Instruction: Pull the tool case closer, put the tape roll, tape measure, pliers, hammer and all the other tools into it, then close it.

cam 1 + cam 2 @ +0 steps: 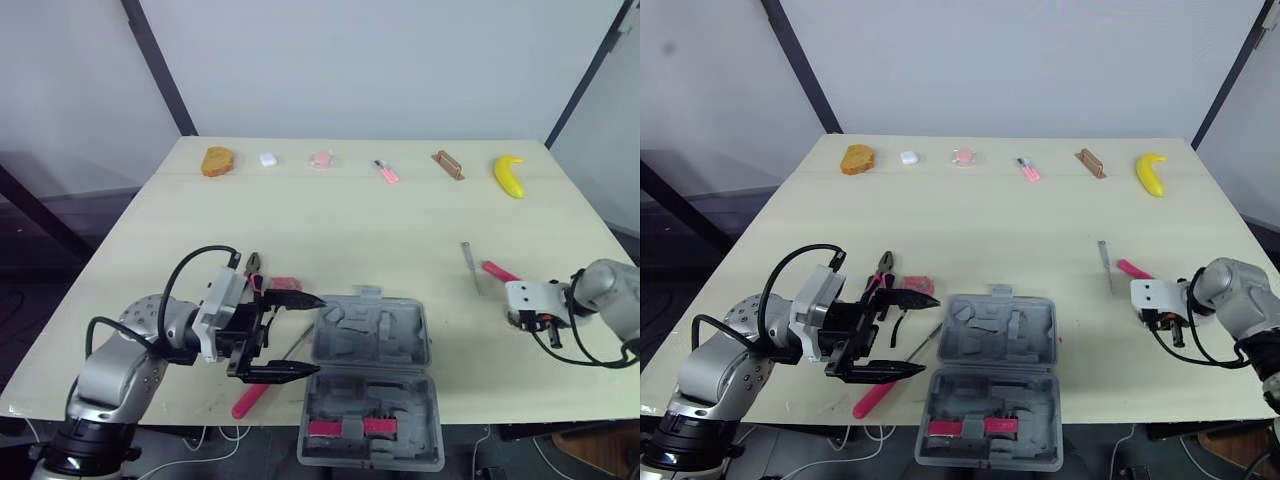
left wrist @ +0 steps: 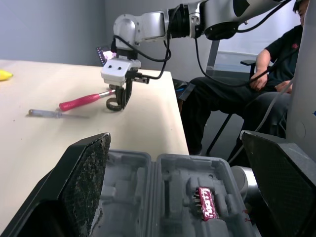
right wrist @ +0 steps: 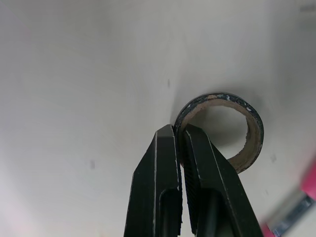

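The grey tool case (image 1: 372, 338) lies open at the table's near edge, with a pink bit strip (image 1: 350, 428) in its near half. Just left of the case my left gripper (image 1: 303, 335) is open, its fingers (image 2: 84, 187) pointing at the case's side. Behind that gripper lie pink-handled pliers (image 1: 254, 266), and a pink-handled tool (image 1: 250, 400) lies below it. At the right, my right gripper (image 3: 177, 132) points down and is shut on the wall of the dark tape roll (image 3: 253, 133). A pink-handled hammer (image 1: 497, 270) lies just behind it.
Along the far edge are a bread piece (image 1: 218, 161), a small white object (image 1: 267, 158), a pink object (image 1: 320, 159), a pink pen (image 1: 386, 172), a brown block (image 1: 447, 165) and a banana (image 1: 509, 176). A person (image 2: 261, 74) sits beyond the table's right side.
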### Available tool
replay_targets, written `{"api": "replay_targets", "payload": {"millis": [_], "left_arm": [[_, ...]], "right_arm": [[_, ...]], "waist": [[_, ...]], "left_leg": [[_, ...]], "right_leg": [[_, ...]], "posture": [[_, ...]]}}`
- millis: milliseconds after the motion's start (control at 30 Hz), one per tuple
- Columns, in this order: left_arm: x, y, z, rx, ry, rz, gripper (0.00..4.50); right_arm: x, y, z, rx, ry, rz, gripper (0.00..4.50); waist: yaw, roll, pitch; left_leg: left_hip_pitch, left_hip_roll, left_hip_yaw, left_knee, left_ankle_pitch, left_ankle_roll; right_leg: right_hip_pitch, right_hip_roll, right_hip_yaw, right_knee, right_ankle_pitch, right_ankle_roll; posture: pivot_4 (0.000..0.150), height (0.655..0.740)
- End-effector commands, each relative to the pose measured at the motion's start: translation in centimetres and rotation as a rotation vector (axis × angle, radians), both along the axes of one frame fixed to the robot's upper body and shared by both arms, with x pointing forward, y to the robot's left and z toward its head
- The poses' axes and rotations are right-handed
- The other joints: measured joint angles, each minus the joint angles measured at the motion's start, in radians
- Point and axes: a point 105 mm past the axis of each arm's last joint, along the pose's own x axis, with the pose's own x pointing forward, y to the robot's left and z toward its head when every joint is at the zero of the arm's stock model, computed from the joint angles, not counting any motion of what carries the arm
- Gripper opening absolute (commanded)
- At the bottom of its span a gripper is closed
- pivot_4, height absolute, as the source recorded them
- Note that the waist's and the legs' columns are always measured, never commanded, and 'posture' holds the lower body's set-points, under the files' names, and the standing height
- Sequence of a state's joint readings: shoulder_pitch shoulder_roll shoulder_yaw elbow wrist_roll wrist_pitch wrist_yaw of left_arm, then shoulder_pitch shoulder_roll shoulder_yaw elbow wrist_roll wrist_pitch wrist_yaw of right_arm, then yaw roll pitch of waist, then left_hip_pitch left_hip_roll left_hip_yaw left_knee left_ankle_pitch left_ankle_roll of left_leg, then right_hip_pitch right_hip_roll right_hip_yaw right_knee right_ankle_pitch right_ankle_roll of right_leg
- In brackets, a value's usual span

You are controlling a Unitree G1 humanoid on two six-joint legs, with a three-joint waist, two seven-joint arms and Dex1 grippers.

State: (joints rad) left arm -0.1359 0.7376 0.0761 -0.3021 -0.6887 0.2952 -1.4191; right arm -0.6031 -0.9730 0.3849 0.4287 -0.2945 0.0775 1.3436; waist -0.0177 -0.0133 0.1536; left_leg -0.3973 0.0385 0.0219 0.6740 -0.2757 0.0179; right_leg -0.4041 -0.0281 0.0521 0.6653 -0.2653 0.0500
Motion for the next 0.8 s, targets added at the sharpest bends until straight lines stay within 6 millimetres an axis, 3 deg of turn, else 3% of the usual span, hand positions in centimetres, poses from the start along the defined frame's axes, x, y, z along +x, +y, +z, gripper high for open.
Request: {"api": "replay_targets", "payload": {"millis": [33, 300, 467, 567, 800], "left_arm": [[0.2, 0.2, 0.5, -0.023, -0.038, 0.022, 4.5], [1.5, 2.5, 0.0, -0.047, -0.034, 0.274, 4.5], [0.9, 4.6, -0.4, -0.092, -0.021, 0.465, 4.5], [0.0, 5.6, -0.6, -0.105, -0.021, 0.56, 4.5], [-2.2, 7.3, -1.5, -0.11, 0.0, 0.742, 4.5]], "right_arm": [[0.5, 2.3, 2.6, -0.02, -0.022, 0.093, 0.04], [1.9, 10.5, 5.8, -0.023, -0.039, 0.322, 0.04], [2.9, 18.9, 7.0, -0.034, -0.054, 0.555, 0.04], [2.4, 23.0, 7.1, -0.018, -0.041, 0.659, 0.04], [0.7, 30.3, 6.0, 0.011, -0.027, 0.795, 0.04]], "waist": [[-0.003, 0.0, 0.0], [-0.003, 0.001, 0.001], [-0.017, 0.001, 0.001], [-0.022, 0.001, 0.001], [-0.02, 0.001, 0.001]], "left_leg": [[0.0, 0.0, 0.0, 0.0, 0.0, 0.0], [-0.001, 0.0, -0.002, 0.0, 0.0, 0.0], [-0.002, 0.0, 0.0, 0.0, 0.0, 0.0], [-0.003, 0.001, 0.0, 0.0, 0.0, 0.0], [-0.003, 0.0, -0.001, -0.001, 0.0, -0.001]], "right_leg": [[0.0, 0.0, 0.0, 0.0, 0.0, 0.0], [-0.001, 0.0, -0.001, 0.001, 0.0, 0.0], [-0.004, -0.002, -0.001, 0.004, 0.0, 0.0], [-0.006, -0.003, -0.001, 0.007, 0.0, -0.001], [-0.006, -0.008, -0.005, 0.008, -0.001, -0.001]], "posture": [[0.15, 0.74], [0.15, 0.74], [0.15, 0.74], [0.15, 0.74], [0.15, 0.74]]}}
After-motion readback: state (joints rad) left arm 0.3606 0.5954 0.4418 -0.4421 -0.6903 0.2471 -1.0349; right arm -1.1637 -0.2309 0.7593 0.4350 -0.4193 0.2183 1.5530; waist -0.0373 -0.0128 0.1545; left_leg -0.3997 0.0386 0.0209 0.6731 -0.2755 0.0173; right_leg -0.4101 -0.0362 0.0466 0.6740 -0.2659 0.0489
